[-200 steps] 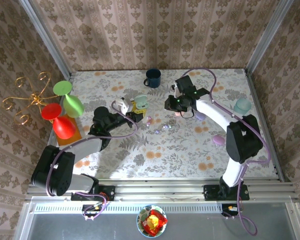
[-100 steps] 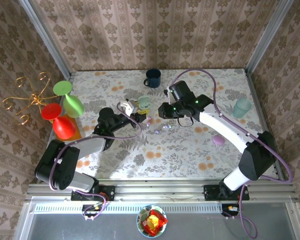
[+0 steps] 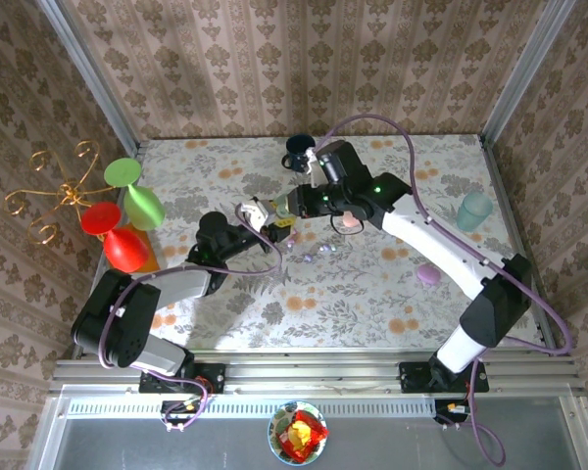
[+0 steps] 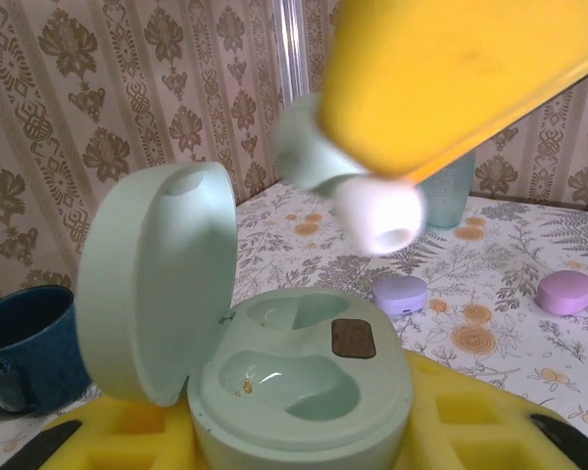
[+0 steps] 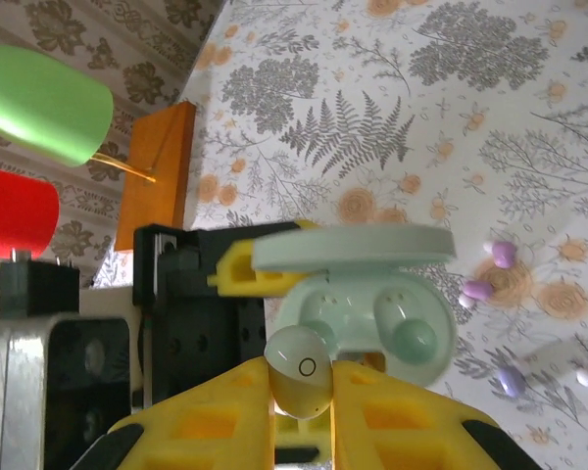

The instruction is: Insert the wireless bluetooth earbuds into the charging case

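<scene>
Right end effector (image 5: 299, 397) is pinching the earbud (image 4: 372, 211), probably light and slick, at 1 o'clock of the case (image 4: 294, 387); left end effector (image 3: 263, 212) is clamping that.

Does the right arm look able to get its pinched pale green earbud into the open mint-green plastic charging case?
Probably yes: the earbud hangs just above the case, whose lid stands open and both sockets look empty; the left gripper holds it.

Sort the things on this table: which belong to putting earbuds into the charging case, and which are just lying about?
Job: open mint charging case; pale earbud gripped above it; loose earbuds.
Lying about: blue mug; teal cup; lilac case; green cup; red cup.
</scene>
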You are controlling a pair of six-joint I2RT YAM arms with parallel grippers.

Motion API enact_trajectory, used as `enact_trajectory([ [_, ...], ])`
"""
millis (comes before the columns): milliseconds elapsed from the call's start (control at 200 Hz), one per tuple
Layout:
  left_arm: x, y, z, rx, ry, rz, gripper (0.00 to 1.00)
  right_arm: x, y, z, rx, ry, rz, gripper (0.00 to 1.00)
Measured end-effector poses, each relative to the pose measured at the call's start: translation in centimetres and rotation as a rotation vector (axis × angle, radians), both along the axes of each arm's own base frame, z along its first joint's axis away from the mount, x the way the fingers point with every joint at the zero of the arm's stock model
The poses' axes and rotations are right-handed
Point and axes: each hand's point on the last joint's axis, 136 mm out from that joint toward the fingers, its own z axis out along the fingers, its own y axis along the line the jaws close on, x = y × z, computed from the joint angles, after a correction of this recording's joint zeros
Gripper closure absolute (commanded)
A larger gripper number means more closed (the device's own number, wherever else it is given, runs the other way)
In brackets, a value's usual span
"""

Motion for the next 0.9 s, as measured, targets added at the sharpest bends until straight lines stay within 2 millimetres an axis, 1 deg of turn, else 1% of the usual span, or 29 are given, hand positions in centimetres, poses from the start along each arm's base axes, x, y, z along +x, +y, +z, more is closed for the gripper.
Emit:
enact_trajectory([
  [95,-0.1,-0.1,0.2,-0.001,-0.006,-0.001,0.77,0.6,0.6,-0.5,-0.014,0.0,0.013,0.8],
  [250,-0.1,-0.1,0.4,-0.004,-0.011,0.003,0.77,0.8,0.7,-1.5,-0.046,0.018,0.026,0.8],
  [415,-0.1,0.1,0.9,-0.011,-0.023,0.015,0.77,0.7,0.7,-1.7,-0.061,0.022,0.034,0.8],
  [595,0.1,0.0,1.1,-0.009,-0.019,0.019,0.78,0.7,0.7,-1.7,-0.064,0.017,0.043,0.8],
  [825,0.2,0.1,0.8,0.0,-0.004,0.023,0.77,0.5,1.2,-2.0,-0.053,0.029,0.072,0.8],
  [900,0.2,0.1,0.8,0.001,-0.003,0.023,0.77,0.5,1.2,-2.0,-0.051,0.032,0.078,0.77],
])
